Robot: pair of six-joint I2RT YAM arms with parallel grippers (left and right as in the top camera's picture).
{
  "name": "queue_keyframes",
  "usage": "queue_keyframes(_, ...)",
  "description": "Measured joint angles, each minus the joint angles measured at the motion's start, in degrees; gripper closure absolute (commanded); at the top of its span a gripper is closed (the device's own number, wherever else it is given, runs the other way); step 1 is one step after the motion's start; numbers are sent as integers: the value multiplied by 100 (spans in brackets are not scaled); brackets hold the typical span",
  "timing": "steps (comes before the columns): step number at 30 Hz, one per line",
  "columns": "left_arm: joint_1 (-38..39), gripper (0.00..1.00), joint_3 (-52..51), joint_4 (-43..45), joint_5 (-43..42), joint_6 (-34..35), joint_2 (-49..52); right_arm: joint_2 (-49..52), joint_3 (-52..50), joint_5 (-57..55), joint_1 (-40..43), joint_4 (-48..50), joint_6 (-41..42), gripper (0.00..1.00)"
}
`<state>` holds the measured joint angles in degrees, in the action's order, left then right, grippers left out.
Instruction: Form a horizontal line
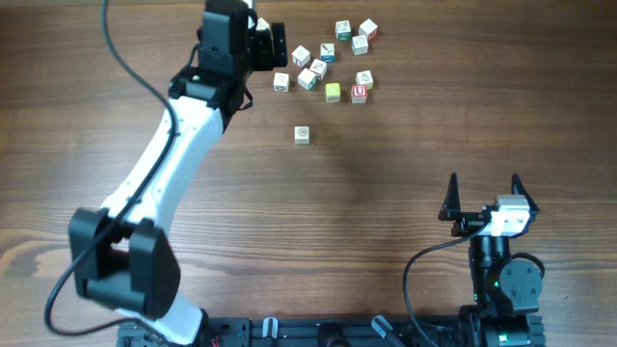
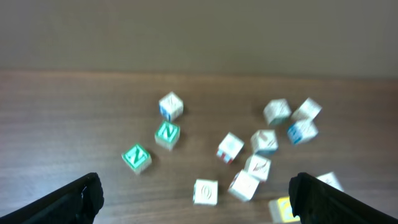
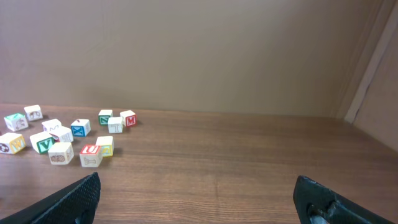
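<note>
- The left arm (image 1: 183, 154) lay stretched far out from its base, angled forward and rightward.
- The left gripper (image 2: 194, 179) had its jaws spread wide, holding nothing.
- The right arm (image 1: 501, 280) sat folded over its base.
- The right gripper (image 1: 484, 183) pointed forward, jaws wide apart, empty.

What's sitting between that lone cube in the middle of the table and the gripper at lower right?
Nothing: the overhead view shows only bare table between the lone cube and the right gripper, which is open.
</note>
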<state>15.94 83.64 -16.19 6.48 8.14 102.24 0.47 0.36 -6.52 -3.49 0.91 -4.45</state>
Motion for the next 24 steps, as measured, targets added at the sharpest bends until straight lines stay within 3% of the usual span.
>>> queue_keyframes(9, 0, 0, 0, 195, -140, -59, 1259, 2, 0, 0, 0, 0, 0, 0)
queue_keyframes(24, 0, 2, 0, 719, -479, -61, 1893, 2, 0, 0, 0, 0, 0, 0)
